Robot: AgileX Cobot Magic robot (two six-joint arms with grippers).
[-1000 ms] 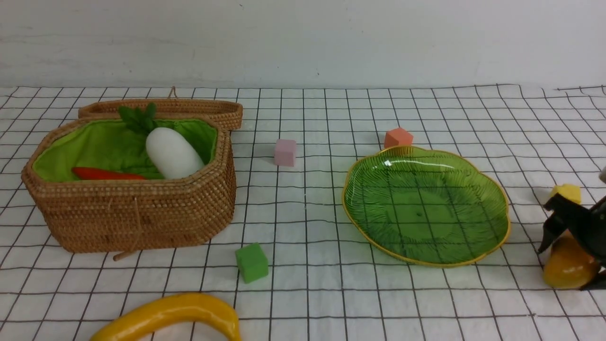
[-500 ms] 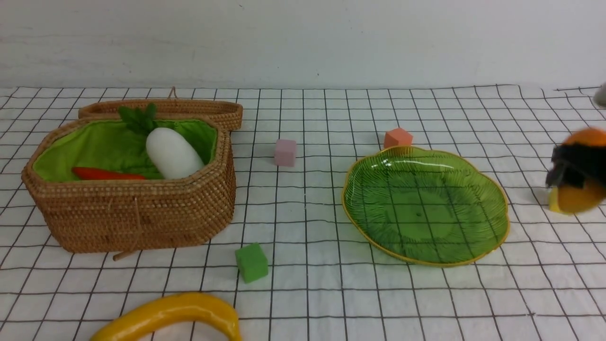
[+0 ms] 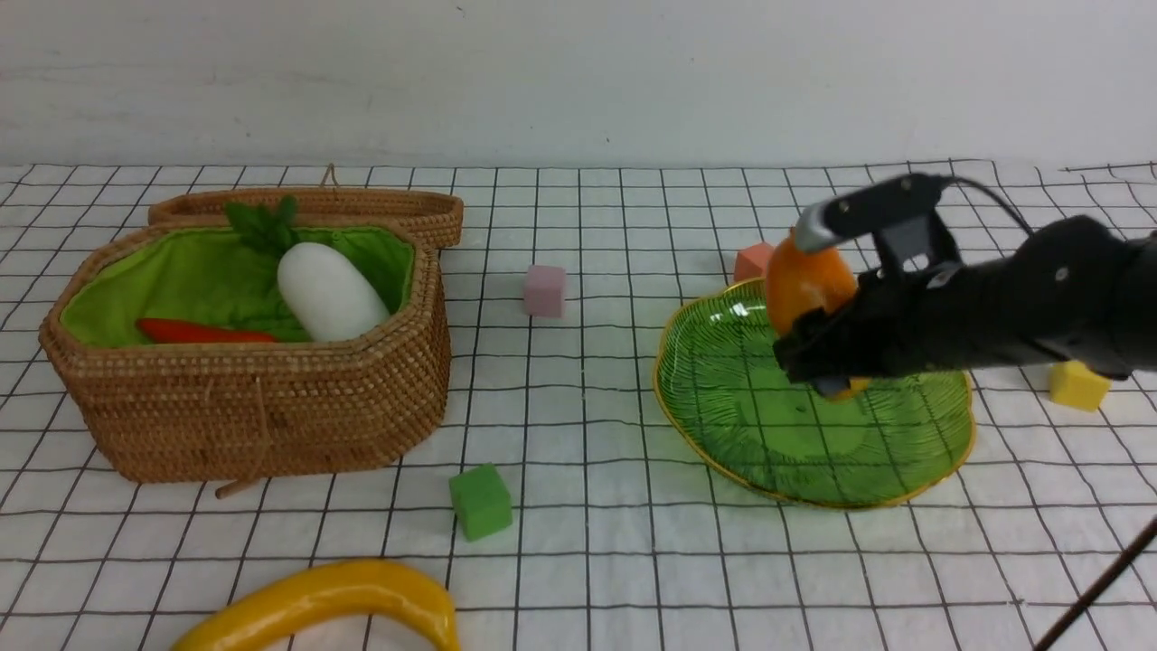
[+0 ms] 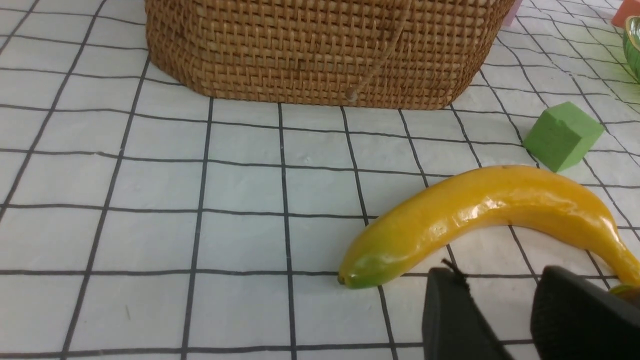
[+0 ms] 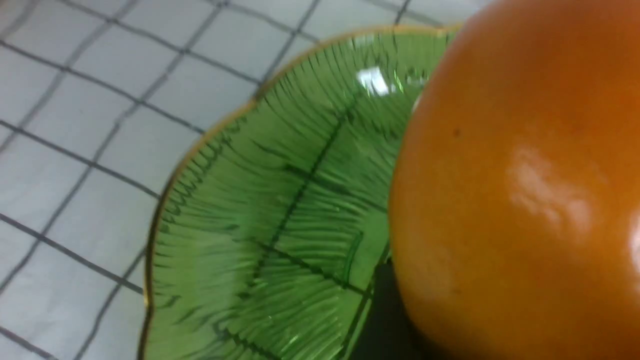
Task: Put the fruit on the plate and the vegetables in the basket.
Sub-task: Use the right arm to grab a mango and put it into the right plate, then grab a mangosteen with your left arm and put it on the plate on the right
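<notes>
My right gripper (image 3: pixel 818 354) is shut on the glossy orange mango (image 3: pixel 804 280) and holds it above the back middle of the green glass plate (image 3: pixel 737 425). In the right wrist view the mango (image 5: pixel 520 190) fills the right part of the frame over the plate (image 5: pixel 260 225). The white radish (image 3: pixel 330 291) and the carrot (image 3: pixel 203 333) lie in the wicker basket (image 3: pixel 253 407). The banana (image 3: pixel 325 601) lies on the cloth at the front left. In the left wrist view my left gripper (image 4: pixel 505 300) is open and empty, close beside the banana (image 4: pixel 480 210). The mangosteen and the gourd are out of view.
The basket lid (image 3: pixel 362 206) leans behind the basket. Foam cubes lie about: pink (image 3: pixel 544 290), orange (image 3: pixel 752 262) behind the plate, yellow (image 3: pixel 1078 384) to its right, green (image 3: pixel 481 501) near the banana. A dark cable (image 3: pixel 1098 588) crosses the front right corner.
My right gripper lifted the mango off the cloth at the far right and carried it left, to above the plate. The yellow cube is uncovered. Nothing else moved.
</notes>
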